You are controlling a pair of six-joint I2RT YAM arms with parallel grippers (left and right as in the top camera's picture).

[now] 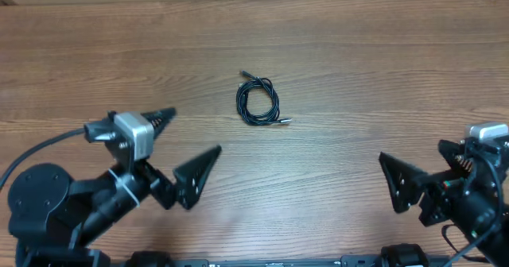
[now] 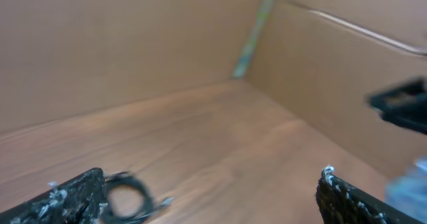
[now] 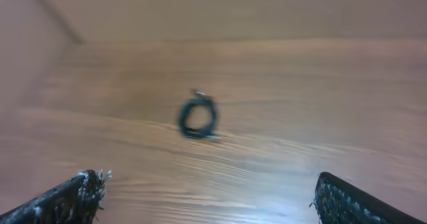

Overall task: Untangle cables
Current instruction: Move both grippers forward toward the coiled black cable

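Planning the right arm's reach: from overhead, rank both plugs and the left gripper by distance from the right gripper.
1. Lower plug, right of the coil.
2. Upper plug, at its top.
3. Left gripper, far left, jaws open.

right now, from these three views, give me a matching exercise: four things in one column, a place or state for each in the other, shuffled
Column A
1. cables
2. left end effector
3. right end effector
4. table

Column B
a. open, low at the right edge of the overhead view, holding nothing
b. black, coiled in a small loop mid-table, touched by nothing
c. brown wood grain, bearing the coil
d. open, low on the left side of the overhead view, holding nothing

Pairs: 1-b, 2-d, 3-a, 4-c
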